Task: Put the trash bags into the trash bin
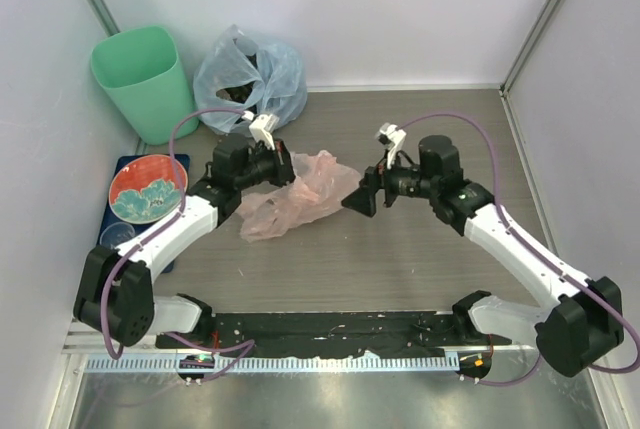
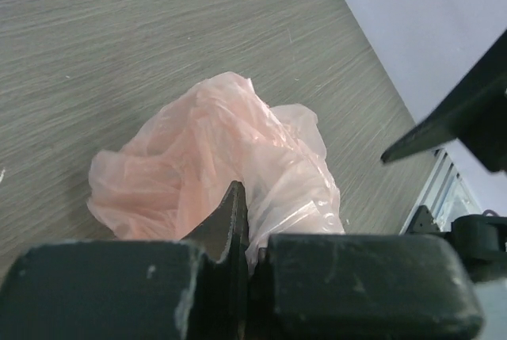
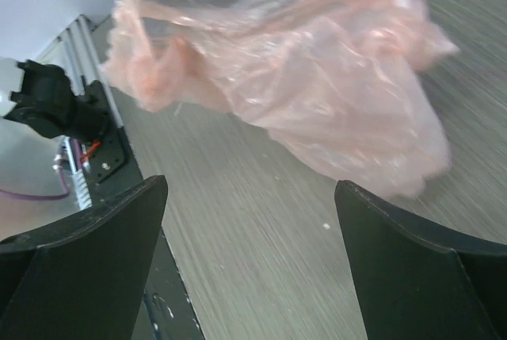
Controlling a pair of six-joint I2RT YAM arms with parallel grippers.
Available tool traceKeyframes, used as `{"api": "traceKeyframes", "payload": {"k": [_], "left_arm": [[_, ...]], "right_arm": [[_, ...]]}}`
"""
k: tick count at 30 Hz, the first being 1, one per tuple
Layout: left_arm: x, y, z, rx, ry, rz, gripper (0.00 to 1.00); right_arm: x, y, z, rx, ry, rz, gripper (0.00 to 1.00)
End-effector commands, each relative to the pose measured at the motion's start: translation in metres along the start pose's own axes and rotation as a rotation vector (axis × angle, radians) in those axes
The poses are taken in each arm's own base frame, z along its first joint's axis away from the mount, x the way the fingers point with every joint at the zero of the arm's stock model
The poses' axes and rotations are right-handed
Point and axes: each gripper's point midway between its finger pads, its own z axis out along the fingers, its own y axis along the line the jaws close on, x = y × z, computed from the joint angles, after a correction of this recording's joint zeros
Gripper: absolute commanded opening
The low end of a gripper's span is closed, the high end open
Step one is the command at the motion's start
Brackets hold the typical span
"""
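Observation:
The pale-pink trash bag (image 1: 300, 194) hangs crumpled over the table's middle, between the two arms. My left gripper (image 1: 285, 169) is shut on the bag's back edge; in the left wrist view the film (image 2: 214, 158) is pinched between the closed fingers (image 2: 234, 213). My right gripper (image 1: 362, 199) is open and empty just right of the bag; its wrist view shows the bag (image 3: 293, 63) ahead of the spread fingertips (image 3: 135, 205). The mint-green trash bin (image 1: 143, 81) stands upright at the back left corner.
A bulging pale-blue bag (image 1: 250, 74) sits right of the bin at the back wall. A red patterned plate (image 1: 147, 191) lies on a blue mat at the left, with a clear cup (image 1: 117, 237) in front of it. A black strip (image 1: 330, 334) lines the near edge.

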Motion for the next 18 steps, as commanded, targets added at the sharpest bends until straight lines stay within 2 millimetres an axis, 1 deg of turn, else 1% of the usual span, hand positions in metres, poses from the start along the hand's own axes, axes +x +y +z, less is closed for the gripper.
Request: {"api": "traceKeyframes", "payload": {"k": [1,2,3,4,5,6,7,8,9,11,12,13,15,16,18], "left_arm": [[-0.017,-0.001,0.007,-0.004,-0.057,-0.100,0.00],[-0.017,-0.001,0.008,-0.004,-0.059,-0.115,0.00],[-0.018,0.001,0.009,-0.021,-0.068,-0.156,0.00],[-0.018,0.004,0.009,-0.035,-0.074,-0.177,0.00],[-0.020,0.010,0.008,-0.055,-0.083,-0.211,0.00],[-0.021,0.014,0.008,-0.073,-0.093,-0.263,0.00],[-0.022,0.018,0.008,-0.088,-0.099,-0.293,0.00],[-0.022,0.025,0.006,-0.116,-0.104,-0.328,0.00],[-0.022,0.030,0.006,-0.131,-0.111,-0.359,0.00],[-0.023,0.035,0.008,-0.149,-0.116,-0.437,0.00],[-0.024,0.035,0.009,-0.151,-0.121,-0.457,0.00],[-0.024,0.037,0.010,-0.154,-0.122,-0.476,0.00],[-0.025,0.037,0.013,-0.154,-0.125,-0.496,0.00],[-0.026,0.038,0.015,-0.157,-0.120,-0.505,0.00],[-0.026,0.039,0.017,-0.158,-0.120,-0.513,0.00]], "right_arm": [[-0.038,0.031,0.029,-0.092,-0.187,-0.046,0.93],[-0.044,0.037,0.032,-0.110,-0.226,-0.066,0.93],[-0.035,0.039,0.038,-0.110,-0.221,-0.057,0.93],[-0.034,0.039,0.040,-0.100,-0.230,-0.060,0.93],[-0.037,0.039,0.041,-0.090,-0.258,-0.069,0.92],[-0.030,0.035,0.042,-0.073,-0.257,-0.061,0.91],[-0.030,0.032,0.043,-0.044,-0.272,-0.054,0.90],[-0.033,0.032,0.041,-0.040,-0.296,-0.061,0.88],[-0.029,0.031,0.042,-0.032,-0.296,-0.058,0.87],[-0.023,0.035,0.045,-0.027,-0.302,-0.061,0.84],[-0.021,0.037,0.047,-0.026,-0.308,-0.060,0.84],[-0.019,0.044,0.050,-0.041,-0.317,-0.051,0.82],[-0.021,0.044,0.052,-0.028,-0.379,-0.051,0.79],[-0.018,0.052,0.057,-0.042,-0.377,-0.061,0.78],[-0.021,0.051,0.067,-0.028,-0.388,-0.091,0.76]]}}
